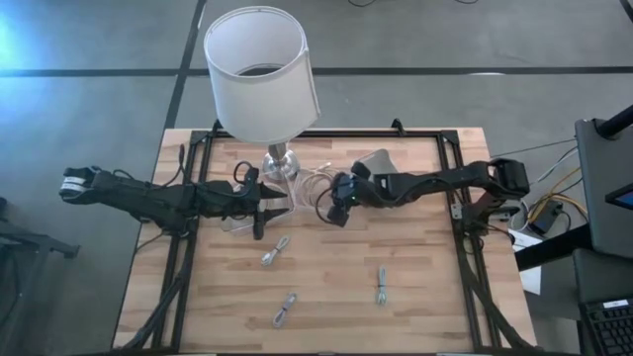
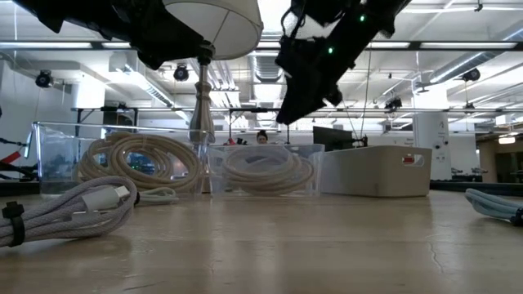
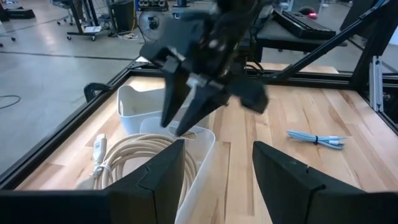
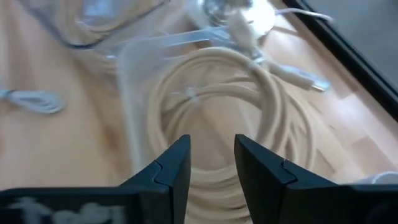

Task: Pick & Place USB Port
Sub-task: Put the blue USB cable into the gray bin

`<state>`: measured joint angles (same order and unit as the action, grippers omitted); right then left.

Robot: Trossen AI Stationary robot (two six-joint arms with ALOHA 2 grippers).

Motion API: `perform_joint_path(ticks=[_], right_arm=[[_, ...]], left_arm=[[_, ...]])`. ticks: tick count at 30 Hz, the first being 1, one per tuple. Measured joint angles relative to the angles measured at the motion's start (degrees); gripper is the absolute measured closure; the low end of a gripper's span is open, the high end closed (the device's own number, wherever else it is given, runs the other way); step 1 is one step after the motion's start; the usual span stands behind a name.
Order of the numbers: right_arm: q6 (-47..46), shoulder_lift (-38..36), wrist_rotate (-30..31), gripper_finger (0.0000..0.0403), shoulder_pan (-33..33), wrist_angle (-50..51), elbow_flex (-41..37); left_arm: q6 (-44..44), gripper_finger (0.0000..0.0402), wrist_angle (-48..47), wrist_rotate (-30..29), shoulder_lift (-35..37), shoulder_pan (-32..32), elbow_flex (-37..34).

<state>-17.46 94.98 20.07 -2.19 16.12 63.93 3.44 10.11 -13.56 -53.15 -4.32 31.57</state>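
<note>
Several grey bundled USB cables lie flat on the wood table: one [image 1: 275,250] below the left gripper, one [image 1: 285,309] near the front edge, one [image 1: 381,285] to the right. A beige coiled cable [image 4: 214,106] lies in a clear container [image 1: 309,194] by the lamp base. My right gripper [image 1: 336,210] hovers above that coil, open and empty [image 4: 211,163]. It hangs above the container in the low view [image 2: 298,94]. My left gripper [image 1: 273,211] is open [image 3: 217,168], level beside the container's left side and pointing at the right gripper.
A table lamp with a white shade [image 1: 261,71] stands at the far middle, its metal base [image 1: 280,164] just behind the containers. A second clear container holds another beige coil [image 2: 135,163]. A white box [image 2: 376,170] sits to the right. A black frame [image 1: 450,148] edges the table.
</note>
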Motion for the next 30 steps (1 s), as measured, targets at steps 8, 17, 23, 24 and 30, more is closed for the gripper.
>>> perform_joint_path(ticks=[8,17,23,24,30], right_arm=[[-8.8,-3.8,-1.1,0.0301,6.0,14.0,2.8],[-32.1,-3.1,-5.4,0.0294,15.0,25.2,1.3],[-40.9,-2.4,-10.2,0.0274,19.9,25.7,0.1],[-42.7,-2.3,-10.9,0.0271,20.6,25.6,-0.1],[-56.6,-1.6,-11.3,0.0260,25.7,25.5,-1.7]], left_arm=[[0.1,0.0209,-1.0,0.0,0.0,0.0,0.0],[1.0,0.0209,-0.9,0.0,0.0,0.0,0.0],[1.1,0.0209,-0.8,0.0,0.0,0.0,0.0],[1.1,0.0209,-0.8,0.0,0.0,0.0,0.0],[-0.7,0.0209,-0.8,0.0,0.0,0.1,0.7]])
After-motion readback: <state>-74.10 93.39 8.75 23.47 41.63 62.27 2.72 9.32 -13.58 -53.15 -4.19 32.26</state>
